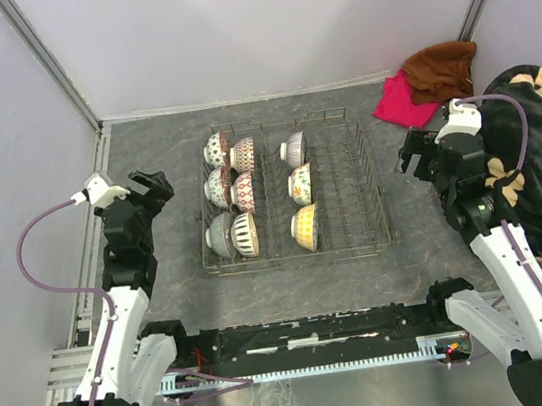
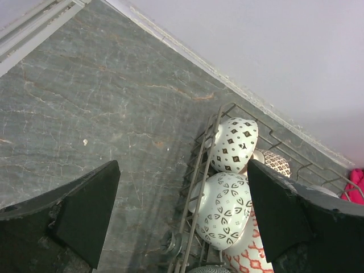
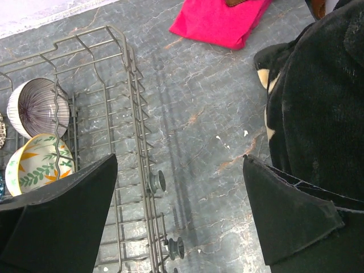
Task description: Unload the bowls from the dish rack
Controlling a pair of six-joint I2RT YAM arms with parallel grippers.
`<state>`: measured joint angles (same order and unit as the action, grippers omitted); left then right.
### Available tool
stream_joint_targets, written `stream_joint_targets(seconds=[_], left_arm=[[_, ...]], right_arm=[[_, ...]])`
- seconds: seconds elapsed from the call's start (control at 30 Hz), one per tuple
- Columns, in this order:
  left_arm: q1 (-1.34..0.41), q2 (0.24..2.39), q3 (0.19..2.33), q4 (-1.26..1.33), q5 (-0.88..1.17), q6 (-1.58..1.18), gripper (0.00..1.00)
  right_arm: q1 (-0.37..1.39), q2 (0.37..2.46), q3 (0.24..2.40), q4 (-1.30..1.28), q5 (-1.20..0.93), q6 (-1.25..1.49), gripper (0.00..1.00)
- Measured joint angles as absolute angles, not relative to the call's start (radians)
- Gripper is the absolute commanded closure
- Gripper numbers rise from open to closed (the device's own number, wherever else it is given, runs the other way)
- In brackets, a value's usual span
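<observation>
The grey wire dish rack [image 1: 350, 192] stands mid-table and holds several bowls on edge. The left rows have a diamond-patterned bowl [image 1: 215, 150], a red lattice bowl [image 1: 244, 194] and a striped bowl [image 1: 244, 235]. The middle row has a purple-striped bowl [image 1: 293, 149], a floral bowl [image 1: 300, 185] and a yellow bowl [image 1: 306, 227]. My left gripper [image 1: 153, 187] is open and empty, left of the rack. Its wrist view looks down on the rack's edge [image 2: 196, 170] and a leaf-patterned bowl [image 2: 224, 210]. My right gripper [image 1: 414, 155] is open and empty, right of the rack [image 3: 133, 96].
A pink cloth [image 1: 400, 101] and a brown cloth [image 1: 441, 68] lie at the far right corner. A black patterned blanket [image 1: 537, 155] is heaped along the right edge, beside my right arm. Walls close the back and both sides.
</observation>
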<state>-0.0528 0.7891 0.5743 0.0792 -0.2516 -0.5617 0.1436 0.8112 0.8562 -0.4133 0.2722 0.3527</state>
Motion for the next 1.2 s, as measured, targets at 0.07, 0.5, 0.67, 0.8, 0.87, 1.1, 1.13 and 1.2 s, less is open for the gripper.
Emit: stream_joint_targets(seconds=[0.07, 0.5, 0.67, 0.8, 0.87, 1.1, 1.13, 1.2], left_arm=[[-0.053, 0.785, 0.575, 0.067, -0.252, -0.567, 0.01], [-0.053, 0.703, 0.598, -0.057, -0.321, -0.613, 0.01], [-0.053, 0.682, 0.627, -0.098, -0.360, -0.613, 0.01], [-0.053, 0.663, 0.627, -0.105, -0.355, -0.612, 0.01], [-0.053, 0.662, 0.627, -0.105, -0.344, -0.612, 0.01], [-0.053, 0.665, 0.632, -0.123, -0.294, -0.605, 0.01], [-0.053, 0.666, 0.633, -0.128, -0.286, -0.601, 0.01], [-0.053, 0.665, 0.634, -0.130, -0.279, -0.597, 0.01]], right_arm=[[0.144, 0.819, 0.865, -0.434, 0.274, 0.352, 0.01], [0.144, 0.834, 0.888, -0.483, 0.282, 0.352, 0.01], [0.144, 0.846, 0.888, -0.491, 0.286, 0.352, 0.01], [0.144, 0.844, 0.888, -0.495, 0.285, 0.352, 0.00], [0.144, 0.840, 0.888, -0.495, 0.283, 0.352, 0.01], [0.144, 0.843, 0.895, -0.498, 0.220, 0.354, 0.04], [0.144, 0.847, 0.898, -0.498, 0.208, 0.355, 0.04], [0.144, 0.850, 0.899, -0.499, 0.190, 0.358, 0.04]])
